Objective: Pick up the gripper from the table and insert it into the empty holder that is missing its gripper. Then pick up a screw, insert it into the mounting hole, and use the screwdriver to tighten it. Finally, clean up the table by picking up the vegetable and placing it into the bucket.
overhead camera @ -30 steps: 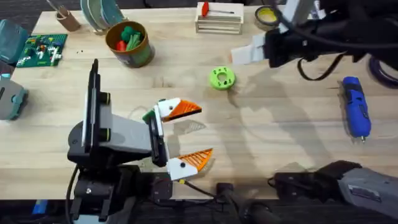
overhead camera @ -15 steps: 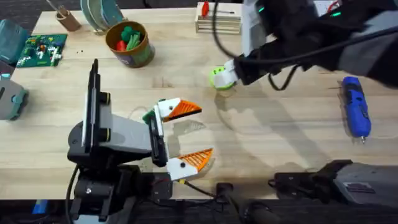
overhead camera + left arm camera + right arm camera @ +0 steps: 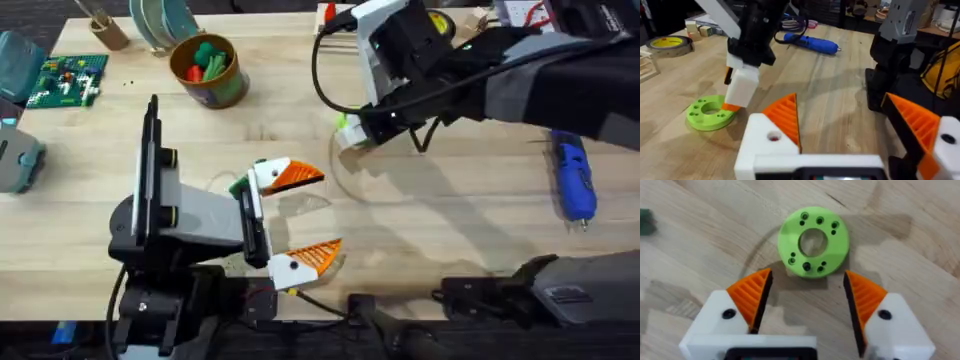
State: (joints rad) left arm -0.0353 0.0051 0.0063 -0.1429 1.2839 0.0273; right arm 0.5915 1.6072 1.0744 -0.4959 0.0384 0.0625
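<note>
Swinging in from the far right, the right arm has come down over the ring (image 3: pixel 813 241), and its gripper (image 3: pixel 806 295) now hangs just above it, fingers wide and empty. Left gripper (image 3: pixel 292 220) rests near the front edge of the tabletop (image 3: pixel 450 230), fingers wide, both orange pads fitted. Vegetable (image 3: pixel 208 56) appears to lie on the table still, partly behind the left gripper; screwdriver (image 3: pixel 574 180) lies at far right, untouched. Judging by this, the step in hand seems to be picking up the ring, and the next move calls for lowering and closing squarely across the disc.
</note>
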